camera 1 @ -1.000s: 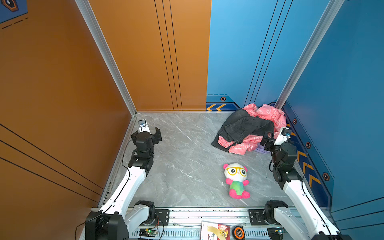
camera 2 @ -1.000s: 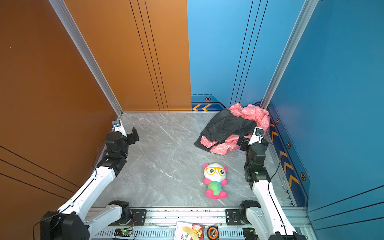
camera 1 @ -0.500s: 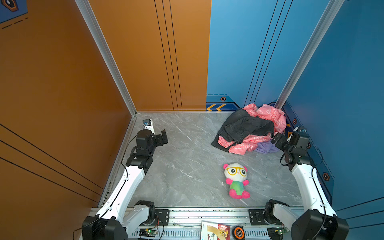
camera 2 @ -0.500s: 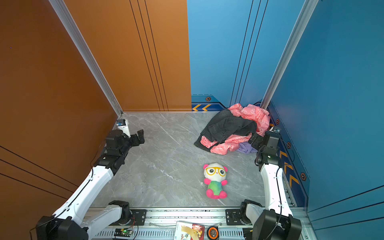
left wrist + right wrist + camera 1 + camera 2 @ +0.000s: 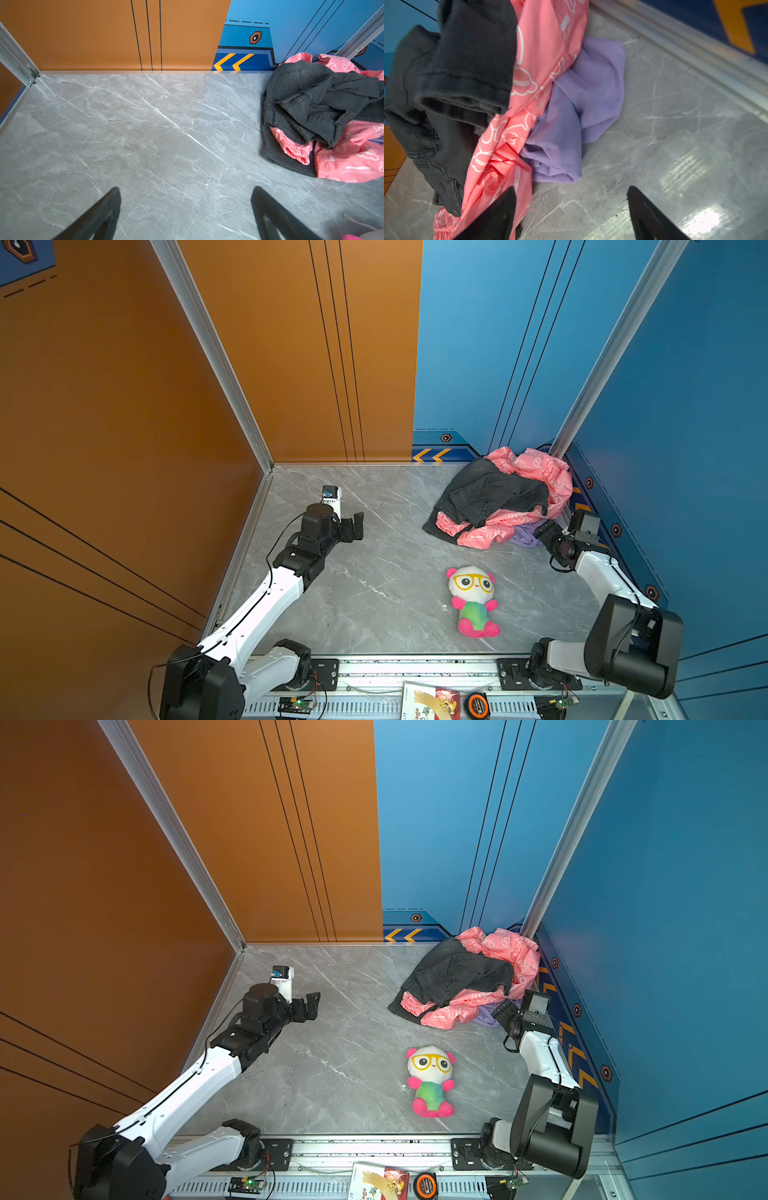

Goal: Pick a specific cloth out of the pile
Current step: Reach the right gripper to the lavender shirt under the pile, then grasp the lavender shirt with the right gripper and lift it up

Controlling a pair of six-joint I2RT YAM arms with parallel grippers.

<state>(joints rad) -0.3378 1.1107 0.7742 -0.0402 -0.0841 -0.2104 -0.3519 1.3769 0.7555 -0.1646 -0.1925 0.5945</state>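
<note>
Right arm (image 5: 602,572) low beside lilac cloth (image 5: 581,104), jaws spread, left arm (image 5: 266,605) outstretched, jaws spread

The marble table (image 5: 374,572) bore the pile (image 5: 494,497) in its far right corner, a plush panda (image 5: 473,601) toward the front.

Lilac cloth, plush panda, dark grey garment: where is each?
lilac cloth (image 5: 579,108): right wrist view, wrinkled middle.
plush panda (image 5: 476,611): a top view, green belly.
dark grey garment (image 5: 315,104): left wrist view, folded middle.

Left hand (image 5: 356,526) spread wide, reaching forward; right hand (image 5: 544,529) parted, held low
</note>
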